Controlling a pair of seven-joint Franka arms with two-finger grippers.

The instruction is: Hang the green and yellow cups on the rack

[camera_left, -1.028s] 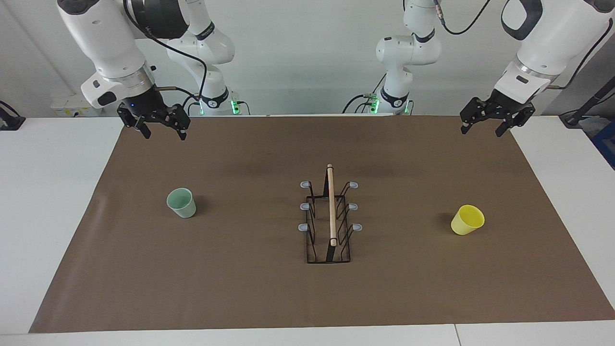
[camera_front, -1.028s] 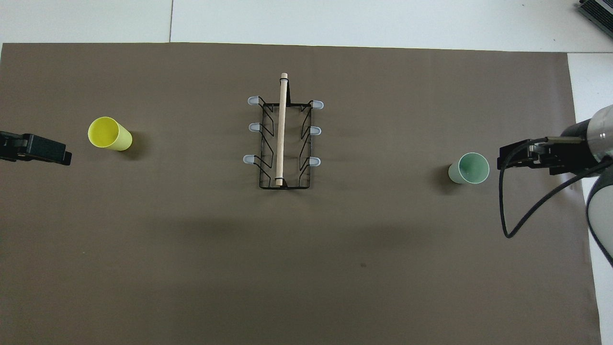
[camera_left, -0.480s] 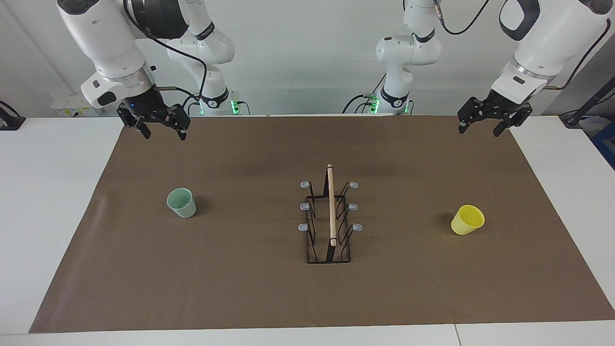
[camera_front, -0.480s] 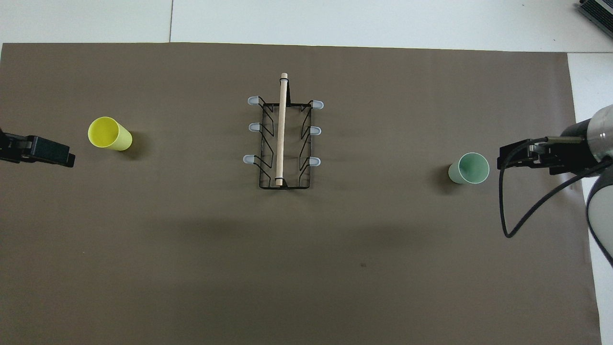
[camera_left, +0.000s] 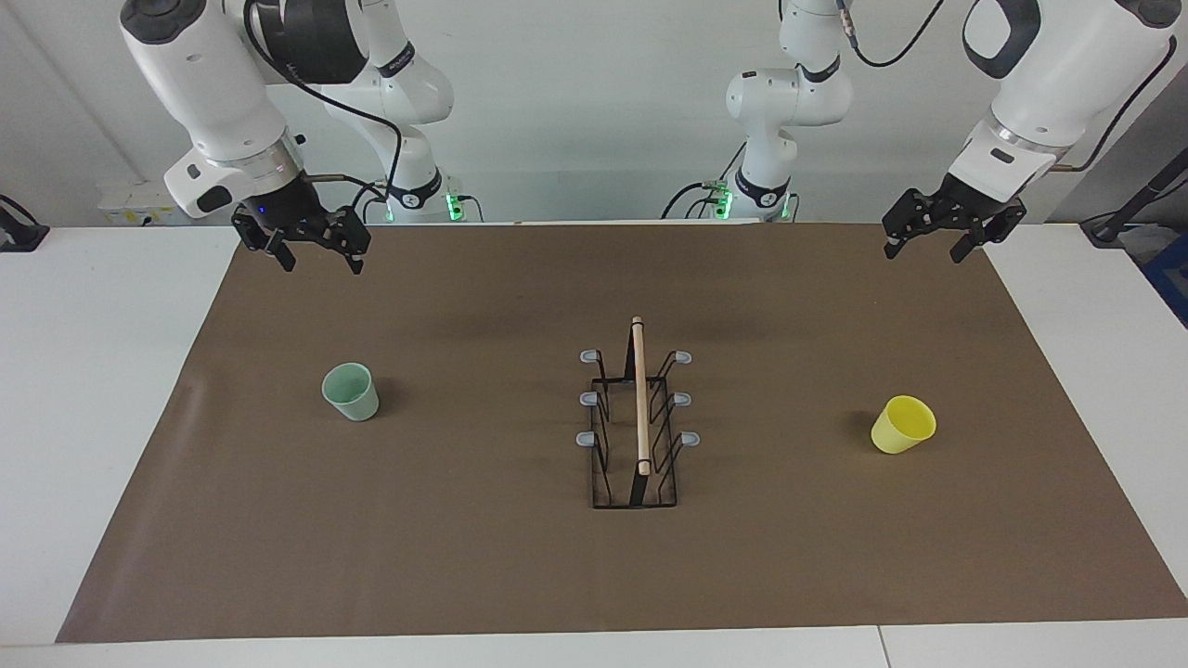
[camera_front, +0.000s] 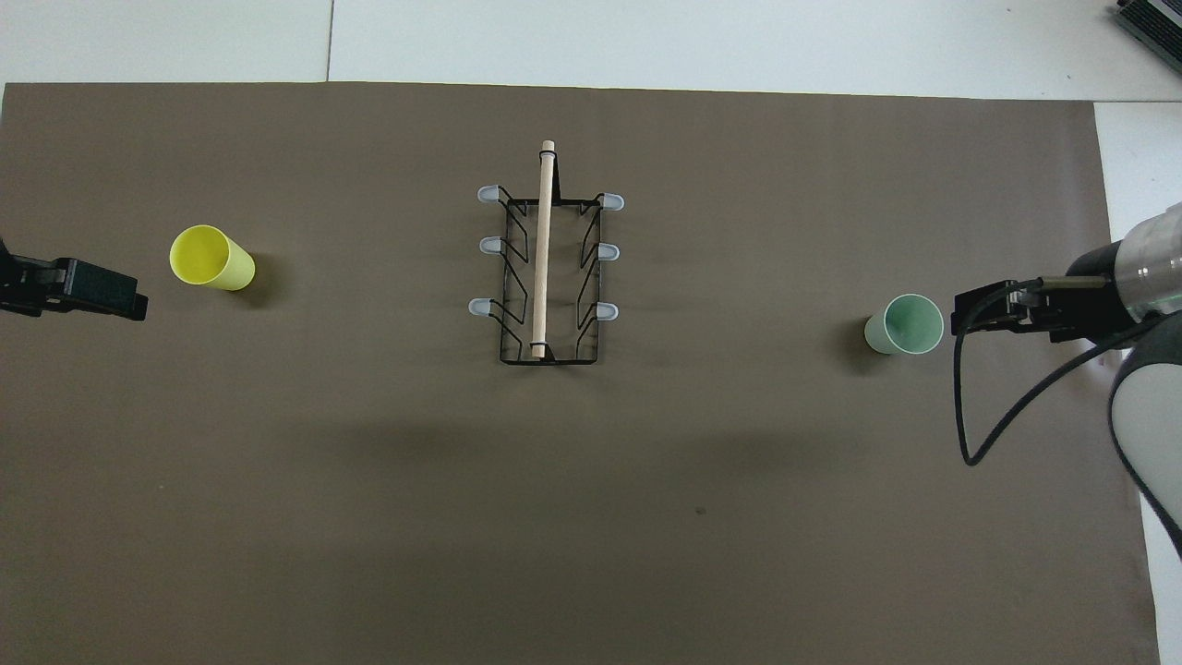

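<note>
The pale green cup (camera_left: 351,391) stands upright on the brown mat toward the right arm's end. Toward the left arm's end, the yellow cup (camera_left: 902,424) also stands upright. Between them sits the rack (camera_left: 639,417), a black wire stand with a wooden top bar and grey-capped prongs, all of them bare. My right gripper (camera_left: 320,263) hangs open and empty in the air over the mat, well clear of the green cup. Over the mat's edge near the yellow cup's end, my left gripper (camera_left: 923,252) is likewise open and holds nothing.
The brown mat (camera_left: 464,557) covers most of the white table (camera_left: 93,417). A black cable (camera_front: 965,406) loops down from the right wrist.
The right gripper has shifted slightly toward the green cup. The left gripper has drifted a little. Cups and rack have not moved.
</note>
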